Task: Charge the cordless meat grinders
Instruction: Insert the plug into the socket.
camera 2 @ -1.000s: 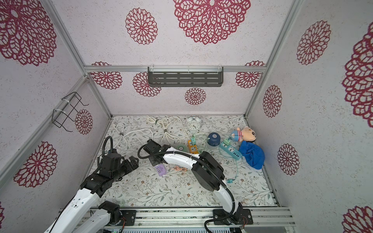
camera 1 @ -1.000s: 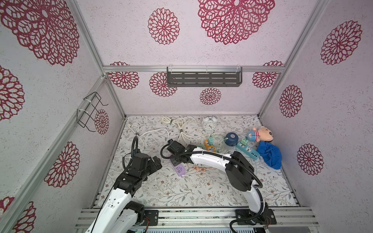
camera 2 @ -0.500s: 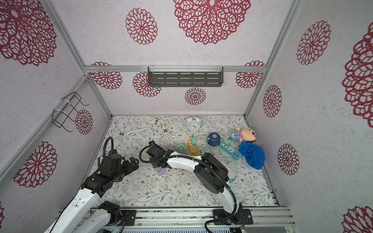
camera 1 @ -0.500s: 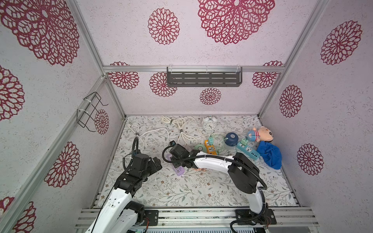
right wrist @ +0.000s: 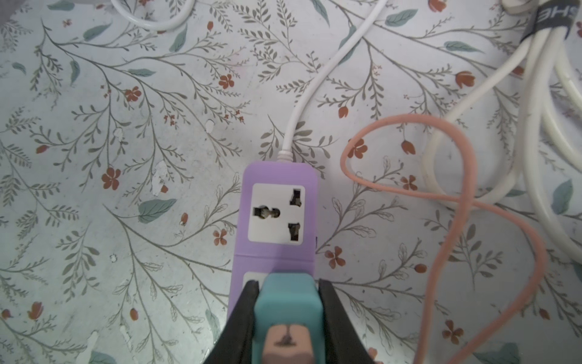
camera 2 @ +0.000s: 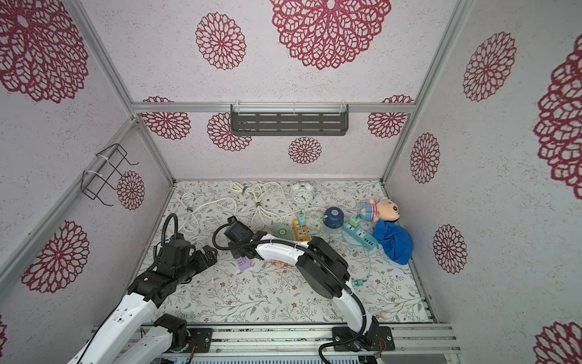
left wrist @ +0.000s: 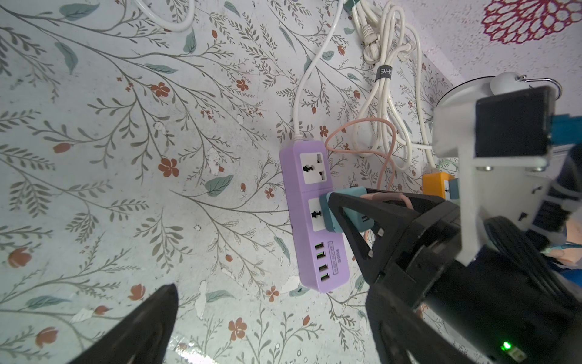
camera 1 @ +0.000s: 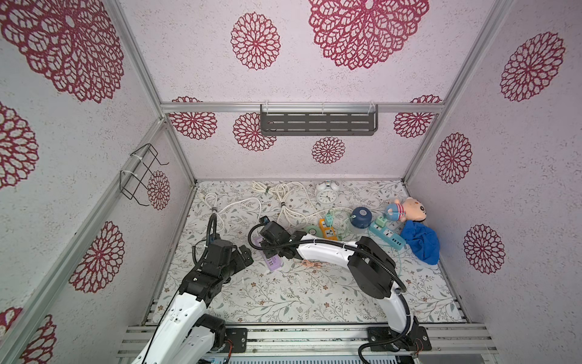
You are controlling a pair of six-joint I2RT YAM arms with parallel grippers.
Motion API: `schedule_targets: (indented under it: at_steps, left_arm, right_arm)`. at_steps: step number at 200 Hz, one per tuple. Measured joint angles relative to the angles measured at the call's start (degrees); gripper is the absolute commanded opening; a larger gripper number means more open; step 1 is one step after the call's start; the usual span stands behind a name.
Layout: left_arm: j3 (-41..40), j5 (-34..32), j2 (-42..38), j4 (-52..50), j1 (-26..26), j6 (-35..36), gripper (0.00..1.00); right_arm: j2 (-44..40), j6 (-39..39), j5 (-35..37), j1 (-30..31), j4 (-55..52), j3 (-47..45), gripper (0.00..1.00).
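Observation:
A navy blue cordless meat grinder [camera 1: 361,217] [camera 2: 333,217] stands at the back right of the floor. A green one [camera 1: 312,230] [camera 2: 282,232] sits beside the orange strip. My right gripper [right wrist: 286,283] [camera 1: 280,252] is shut on a teal charger adapter [right wrist: 285,302] [left wrist: 349,201]. It holds the adapter on the second socket of the purple power strip [right wrist: 277,217] [left wrist: 315,217] [camera 1: 273,262]. A pink cable [right wrist: 466,201] loops away from the adapter. My left gripper [left wrist: 271,302] [camera 1: 244,257] stands open just left of the purple strip, holding nothing.
An orange power strip [camera 1: 327,230] and a blue-green one [camera 1: 387,234] lie by the grinders, with plugs in them. Bundled white cords [camera 1: 283,201] and a white alarm clock [camera 1: 326,193] are at the back. A plush doll [camera 1: 406,211] and blue cloth [camera 1: 420,242] fill the right corner.
My right forearm has swung toward the front, uncovering the green grinder, while the wrist stays over the purple strip. The left arm has not moved.

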Motion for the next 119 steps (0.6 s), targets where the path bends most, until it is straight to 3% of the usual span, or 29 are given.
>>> schedule_targets:
  at_steps: [36, 88, 119]
  left_arm:
    - [0.2, 0.2, 0.3, 0.0, 0.0, 0.2, 0.97]
    - [0.2, 0.2, -0.1, -0.1, 0.0, 0.2, 0.97]
    - [0.2, 0.2, -0.3, -0.3, 0.0, 0.2, 0.97]
  right_arm:
    - [-0.1, 0.0, 0.1, 0.0, 1.6, -0.8, 0.00]
    - [5.8, -0.7, 0.0, 0.1, -7.0, 10.8, 0.00]
    - [6.6, -0.9, -0.4, 0.0, -6.9, 11.5, 0.00]
